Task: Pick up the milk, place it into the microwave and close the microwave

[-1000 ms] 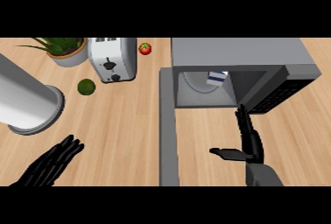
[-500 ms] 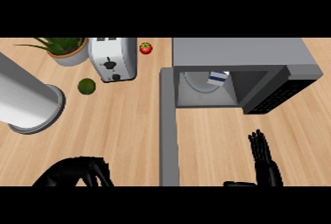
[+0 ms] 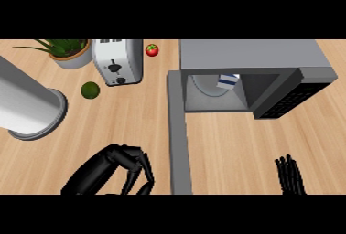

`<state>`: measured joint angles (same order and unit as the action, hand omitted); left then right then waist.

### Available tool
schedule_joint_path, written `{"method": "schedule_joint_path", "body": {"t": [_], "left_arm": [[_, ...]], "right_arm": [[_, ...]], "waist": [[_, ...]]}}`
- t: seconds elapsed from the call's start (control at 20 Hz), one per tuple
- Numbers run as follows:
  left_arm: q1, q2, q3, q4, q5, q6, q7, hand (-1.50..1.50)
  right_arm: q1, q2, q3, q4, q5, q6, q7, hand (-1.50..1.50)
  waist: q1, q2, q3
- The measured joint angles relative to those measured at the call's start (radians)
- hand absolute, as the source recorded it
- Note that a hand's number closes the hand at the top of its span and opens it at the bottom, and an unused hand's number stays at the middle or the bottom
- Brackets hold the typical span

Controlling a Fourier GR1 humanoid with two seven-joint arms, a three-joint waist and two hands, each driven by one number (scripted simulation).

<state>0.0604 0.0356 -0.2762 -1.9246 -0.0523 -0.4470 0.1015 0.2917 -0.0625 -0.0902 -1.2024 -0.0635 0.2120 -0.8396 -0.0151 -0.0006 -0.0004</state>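
The milk carton [image 3: 228, 81], white with a blue band, stands inside the grey microwave [image 3: 250, 55] on its round plate [image 3: 206, 87]. The microwave's door [image 3: 178, 132] is swung fully open and runs down the counter as a long grey strip. My left hand [image 3: 118, 171] is at the lower left beside the door's end, fingers curled downward and holding nothing. Only the straight fingertips of my right hand [image 3: 289, 176] show at the lower right, well below the microwave and apart from it.
A silver toaster [image 3: 118, 61], a potted plant [image 3: 67, 52], a red tomato [image 3: 153, 50] and a green avocado [image 3: 90, 90] sit at the upper left. A large grey cylinder [image 3: 27, 107] lies at the left edge. Bare wooden counter [image 3: 236, 137] lies between door and right hand.
My right hand has drawn back from near the microwave front down to the lower edge. My left hand has curled its fingers and shifted right toward the door.
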Motion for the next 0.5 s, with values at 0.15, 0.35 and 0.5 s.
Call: {"method": "schedule_joint_path", "body": {"t": [0.15, 0.35, 0.5], "left_arm": [[-0.043, -0.013, -0.059, 0.072, -0.021, -0.013, 0.015, 1.5], [-0.12, -0.027, -0.16, 0.172, -0.073, 0.056, 0.002, 1.5], [-0.173, -0.031, -0.243, 0.271, -0.127, 0.125, -0.057, 1.5]], "right_arm": [[0.049, -0.01, -0.002, -0.03, -0.008, 0.018, -0.017, -1.5], [0.105, -0.036, -0.009, -0.072, -0.027, 0.047, -0.029, -1.5], [0.15, -0.052, -0.006, -0.134, -0.042, 0.058, -0.02, -1.5]], "waist": [[-0.001, 0.0, 0.0], [0.0, 0.0, 0.0], [-0.003, 0.0, 0.0]]}}
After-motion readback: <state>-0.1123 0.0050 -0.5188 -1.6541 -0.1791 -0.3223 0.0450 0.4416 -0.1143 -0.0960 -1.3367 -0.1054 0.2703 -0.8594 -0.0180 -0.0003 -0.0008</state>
